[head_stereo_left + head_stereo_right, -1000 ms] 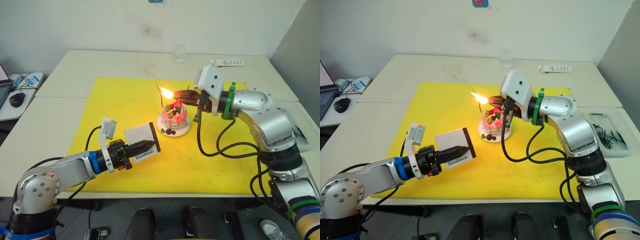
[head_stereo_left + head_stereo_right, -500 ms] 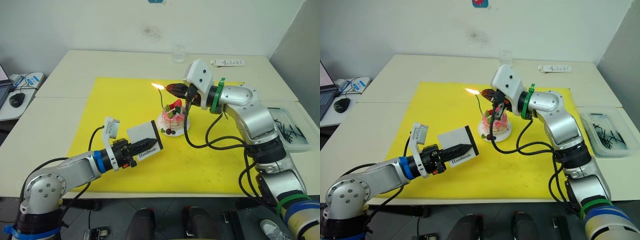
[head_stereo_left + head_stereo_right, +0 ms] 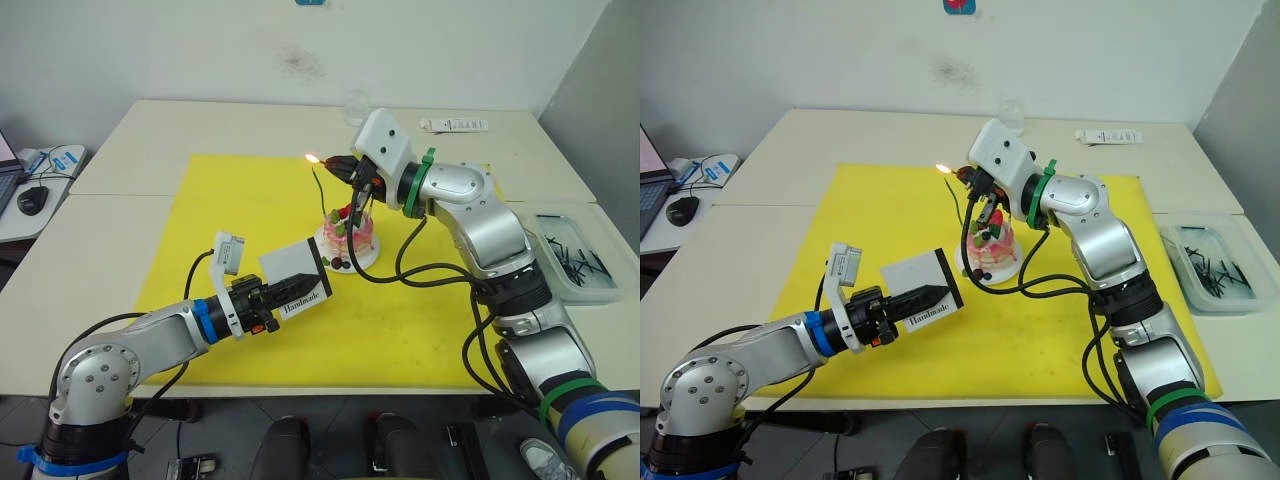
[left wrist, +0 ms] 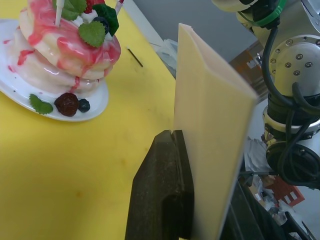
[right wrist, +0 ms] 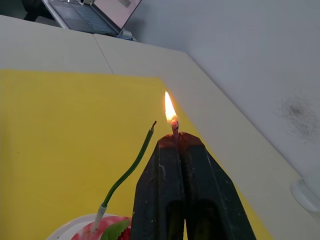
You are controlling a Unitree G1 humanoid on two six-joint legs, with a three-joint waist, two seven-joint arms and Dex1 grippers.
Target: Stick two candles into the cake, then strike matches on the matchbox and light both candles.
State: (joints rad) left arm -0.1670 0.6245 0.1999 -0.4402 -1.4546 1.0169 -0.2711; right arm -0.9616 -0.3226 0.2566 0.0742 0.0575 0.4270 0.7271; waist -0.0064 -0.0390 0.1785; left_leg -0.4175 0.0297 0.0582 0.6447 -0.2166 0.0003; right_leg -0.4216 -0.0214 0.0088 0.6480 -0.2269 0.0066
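The pink-and-white cake (image 3: 348, 233) sits on its small white plate (image 3: 331, 263) in the middle of the yellow mat. A green candle (image 5: 128, 169) stands in it, curving up to an unlit wick. A dark red candle (image 3: 355, 198) seems to rise beside it, partly behind a cable. My right gripper (image 3: 338, 165) is above the cake, shut on a match (image 5: 174, 126). The match's flame (image 3: 312, 158) burns just beside the green candle's tip. My left gripper (image 3: 300, 287) is front-left of the cake, shut on the white "Handmade" matchbox (image 3: 293, 272), held on edge.
A clear tray (image 3: 578, 262) of dark matches lies at the right table edge. A glass (image 3: 357, 106) and a white flat object (image 3: 455, 125) stand at the back. One loose match (image 4: 134, 57) lies on the mat (image 3: 240, 200) past the cake. A mouse (image 3: 33, 198) sits far left.
My right gripper has carried the burning match to the left, from beside the cake to the green candle's tip. The flame has shrunk. My left gripper has edged the matchbox slightly towards the cake.
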